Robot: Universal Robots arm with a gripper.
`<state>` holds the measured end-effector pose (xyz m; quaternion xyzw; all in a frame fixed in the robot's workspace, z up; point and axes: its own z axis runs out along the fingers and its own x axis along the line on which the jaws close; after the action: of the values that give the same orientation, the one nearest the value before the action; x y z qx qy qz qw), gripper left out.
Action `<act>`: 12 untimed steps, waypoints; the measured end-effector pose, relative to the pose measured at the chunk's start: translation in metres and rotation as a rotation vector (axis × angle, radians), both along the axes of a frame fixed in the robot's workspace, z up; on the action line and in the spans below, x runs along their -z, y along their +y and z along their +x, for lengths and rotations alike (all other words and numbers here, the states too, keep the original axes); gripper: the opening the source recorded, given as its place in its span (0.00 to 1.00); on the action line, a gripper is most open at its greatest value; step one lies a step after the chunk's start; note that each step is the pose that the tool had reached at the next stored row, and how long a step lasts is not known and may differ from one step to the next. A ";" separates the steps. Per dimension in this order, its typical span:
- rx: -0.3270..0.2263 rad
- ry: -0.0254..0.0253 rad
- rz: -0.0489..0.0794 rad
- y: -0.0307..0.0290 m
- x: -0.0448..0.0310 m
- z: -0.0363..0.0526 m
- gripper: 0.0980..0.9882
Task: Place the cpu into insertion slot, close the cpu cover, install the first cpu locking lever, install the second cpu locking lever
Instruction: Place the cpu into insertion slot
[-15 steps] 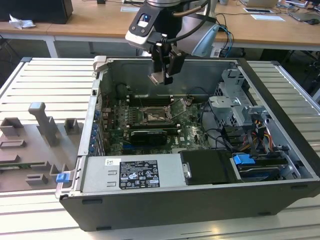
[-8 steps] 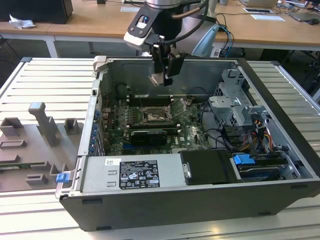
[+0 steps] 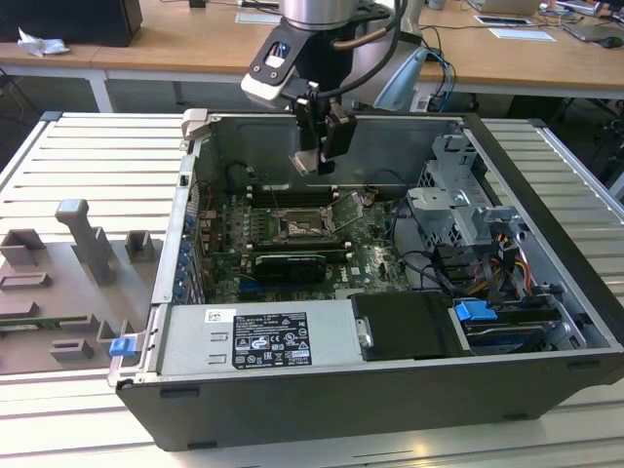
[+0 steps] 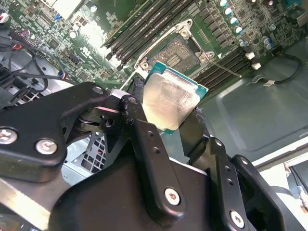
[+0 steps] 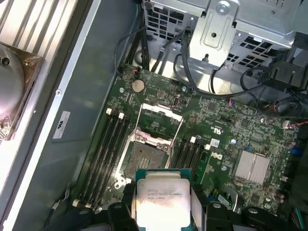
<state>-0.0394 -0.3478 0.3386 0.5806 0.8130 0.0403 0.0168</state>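
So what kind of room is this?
Probably a robotics lab: a robot arm holds a cpu over an open computer case on a slatted metal table, with wooden desks behind.

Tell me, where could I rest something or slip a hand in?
The ribbed table is bare at the exterior view's right of the case. Inside, the slot lies open between memory slots, but the end effector gripping the cpu hangs close by. Cables and the drive cage crowd the case's same side.
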 end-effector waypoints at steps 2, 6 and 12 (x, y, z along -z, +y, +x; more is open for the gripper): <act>0.002 0.0002 0.000 0.0000 0.0024 0.0000 0.50; 0.007 0.0008 -0.001 0.0000 0.0076 0.0000 0.50; 0.015 0.0022 -0.002 0.0000 0.0168 0.0000 0.50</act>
<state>-0.0394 -0.3478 0.3218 0.5866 0.8088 0.0388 0.0168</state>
